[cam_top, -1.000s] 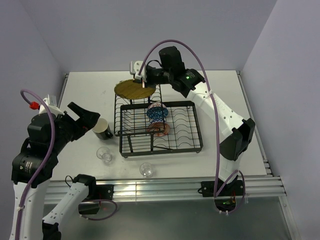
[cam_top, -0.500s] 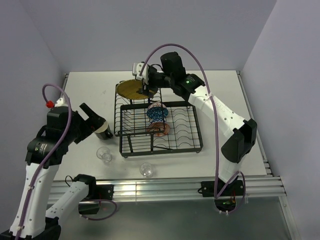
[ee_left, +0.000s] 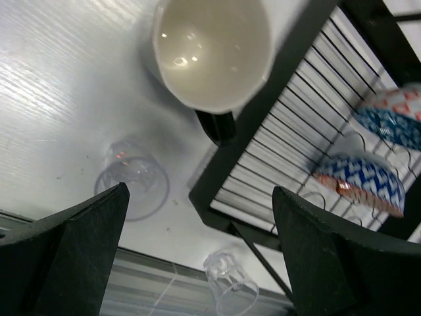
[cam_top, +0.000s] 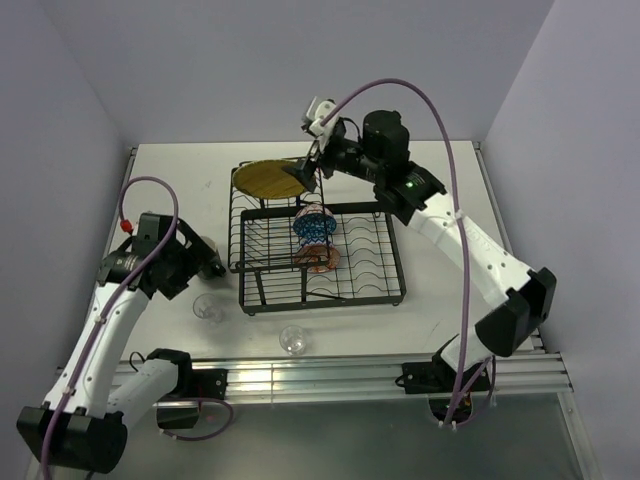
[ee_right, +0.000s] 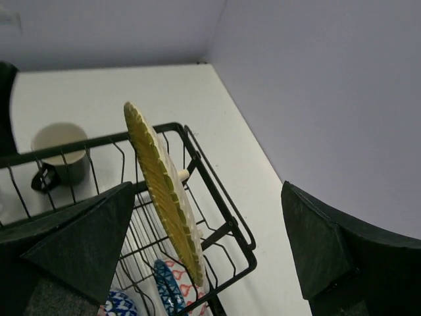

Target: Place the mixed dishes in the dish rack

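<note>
The yellow plate (cam_top: 268,180) (ee_right: 164,191) leans on the raised back part of the black dish rack (cam_top: 392,262) (ee_right: 227,232). My right gripper (cam_top: 312,170) (ee_right: 209,197) is open just right of the plate's edge, apart from it. A blue patterned bowl (cam_top: 315,225) (ee_left: 363,181) and an orange-red bowl (cam_top: 320,258) (ee_left: 395,112) stand in the rack's slots. My left gripper (cam_top: 203,262) (ee_left: 200,197) hangs open over the black mug (ee_left: 214,49), which stands upright by the rack's left side. Two clear glass cups (cam_top: 208,308) (cam_top: 293,340) stand on the table.
The white table (cam_top: 450,200) stretches to the right of the rack. A metal rail (cam_top: 350,368) runs along the near edge, close to the nearer glass cup (ee_left: 230,283). Walls close in the back and both sides.
My right gripper has opened, let go of the yellow plate and drawn back to the right. The plate now rests on the rack. My left arm has come down over the mug.
</note>
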Tool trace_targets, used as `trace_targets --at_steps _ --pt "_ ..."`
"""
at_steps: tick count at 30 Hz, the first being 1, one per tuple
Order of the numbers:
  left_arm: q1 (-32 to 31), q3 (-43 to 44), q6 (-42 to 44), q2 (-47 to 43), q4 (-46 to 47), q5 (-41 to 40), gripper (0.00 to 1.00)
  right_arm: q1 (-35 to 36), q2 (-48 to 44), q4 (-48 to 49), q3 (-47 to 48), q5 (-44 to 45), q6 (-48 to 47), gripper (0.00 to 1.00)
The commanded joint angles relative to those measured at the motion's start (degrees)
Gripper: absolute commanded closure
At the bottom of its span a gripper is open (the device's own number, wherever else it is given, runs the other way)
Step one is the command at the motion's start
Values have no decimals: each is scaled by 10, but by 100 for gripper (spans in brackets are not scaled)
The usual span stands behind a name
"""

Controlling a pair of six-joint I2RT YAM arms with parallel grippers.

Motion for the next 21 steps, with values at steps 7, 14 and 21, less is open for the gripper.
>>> trace_targets --at_steps 7,14,21 --pt "99 -13 -39 65 63 -29 7 2 -133 16 -61 81 188 0" --pt "141 -21 -51 106 90 -15 14 2 -147 -216 74 153 360 0" --pt "150 -21 -48 155 118 -20 28 2 -181 -355 104 99 413 0"
